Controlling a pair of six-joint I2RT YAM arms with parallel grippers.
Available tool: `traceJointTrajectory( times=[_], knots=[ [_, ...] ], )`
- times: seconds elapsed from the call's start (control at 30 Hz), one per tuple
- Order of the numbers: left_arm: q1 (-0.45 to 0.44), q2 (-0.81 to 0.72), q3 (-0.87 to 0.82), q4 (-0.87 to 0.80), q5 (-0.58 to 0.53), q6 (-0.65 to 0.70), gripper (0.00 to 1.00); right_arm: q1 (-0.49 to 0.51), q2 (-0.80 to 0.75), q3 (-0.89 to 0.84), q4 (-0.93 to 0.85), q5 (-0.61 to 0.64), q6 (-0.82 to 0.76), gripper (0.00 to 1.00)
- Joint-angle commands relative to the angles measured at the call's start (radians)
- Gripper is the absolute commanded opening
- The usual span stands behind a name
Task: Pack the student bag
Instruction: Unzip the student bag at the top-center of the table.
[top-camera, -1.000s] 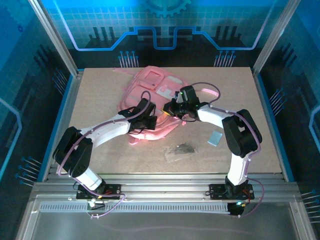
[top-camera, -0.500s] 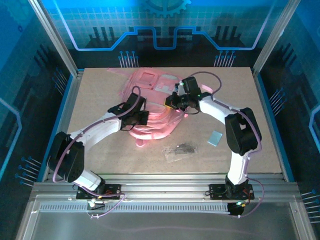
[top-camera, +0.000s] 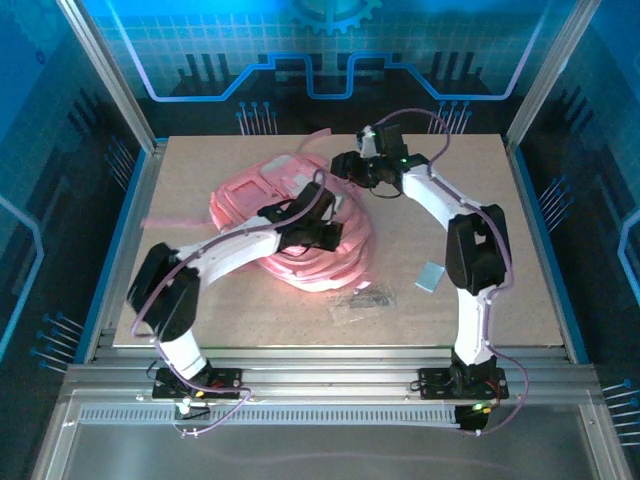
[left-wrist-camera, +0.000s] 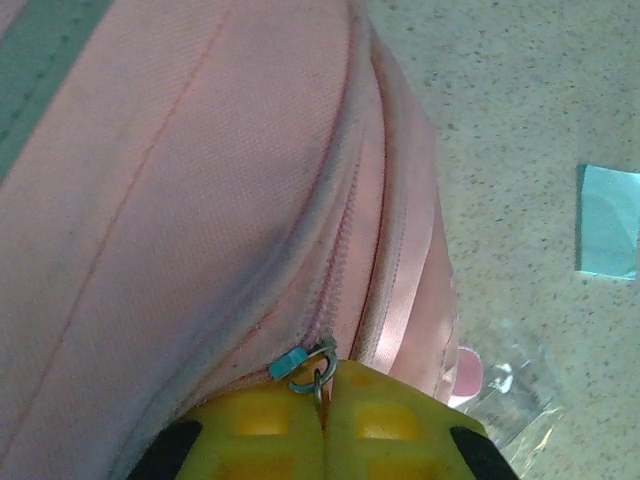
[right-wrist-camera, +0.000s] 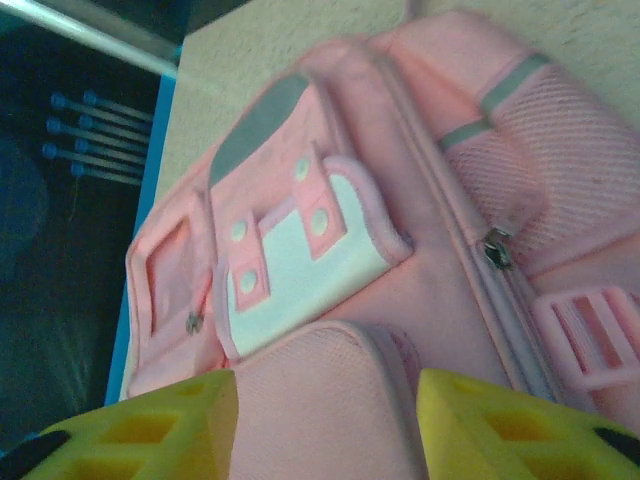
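Note:
The student bag (top-camera: 250, 195), a large pink backpack, lies slumped on the left middle of the table. My left gripper (top-camera: 328, 235) sits at its right side. In the left wrist view the left gripper (left-wrist-camera: 322, 385) is shut on the zipper pull (left-wrist-camera: 300, 362), a metal ring with a teal tab, at the end of the bag's (left-wrist-camera: 180, 200) zip line. My right gripper (top-camera: 342, 165) hovers over the bag's far right edge. In the right wrist view the right gripper (right-wrist-camera: 327, 400) is open, a padded pink part of the bag (right-wrist-camera: 300, 250) lying between its fingers.
A small pale blue card (top-camera: 431, 276) lies on the table right of the bag, also seen as the card (left-wrist-camera: 608, 222). A clear plastic packet (top-camera: 358, 300) with dark contents lies near the bag's front edge. Metal frame posts border the table.
The right gripper has opened and pulled back toward the far edge. The bag has slid left and bunched up. The left gripper has travelled right along the bag, still shut.

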Motion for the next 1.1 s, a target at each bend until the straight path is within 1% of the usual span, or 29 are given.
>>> traceJointTrajectory(
  times=[0.0,0.07,0.13,0.27,0.43,0.53,0.67,0.73,0.87,0.93,1.07],
  knots=[
    [-0.014,0.088,0.157,0.009,0.114,0.027,0.00,-0.023,-0.143,-0.105,0.006,0.037,-0.004,0.55],
    [-0.016,0.130,0.214,-0.008,0.140,0.031,0.00,-0.025,-0.197,-0.172,-0.005,0.042,-0.001,0.56],
    [-0.016,0.145,0.236,-0.018,0.151,0.036,0.00,-0.025,-0.243,-0.238,-0.008,0.047,0.007,0.57],
    [-0.015,0.119,0.206,-0.019,0.153,0.060,0.00,-0.025,-0.287,-0.367,0.053,0.037,0.058,0.59],
    [-0.014,0.071,0.130,0.011,0.178,0.074,0.00,-0.023,-0.262,-0.430,0.106,-0.003,0.108,0.61],
    [-0.014,0.064,0.106,0.013,0.160,0.071,0.00,-0.027,-0.278,-0.467,0.099,0.048,0.104,0.63],
    [-0.014,0.065,0.098,0.012,0.156,0.068,0.00,-0.065,-0.328,-0.493,0.055,0.110,0.080,0.65],
    [-0.014,0.065,0.099,0.015,0.153,0.068,0.00,-0.080,-0.345,-0.500,0.029,0.115,0.069,0.65],
    [-0.013,0.071,0.109,0.027,0.162,0.059,0.00,-0.079,-0.372,-0.541,0.036,0.085,0.077,0.65],
    [-0.015,0.078,0.118,0.032,0.171,0.055,0.00,-0.076,-0.375,-0.573,0.072,0.049,0.105,0.65],
    [-0.015,0.099,0.140,0.033,0.195,0.047,0.00,-0.047,-0.349,-0.630,0.209,-0.014,0.187,0.61]
  ],
)
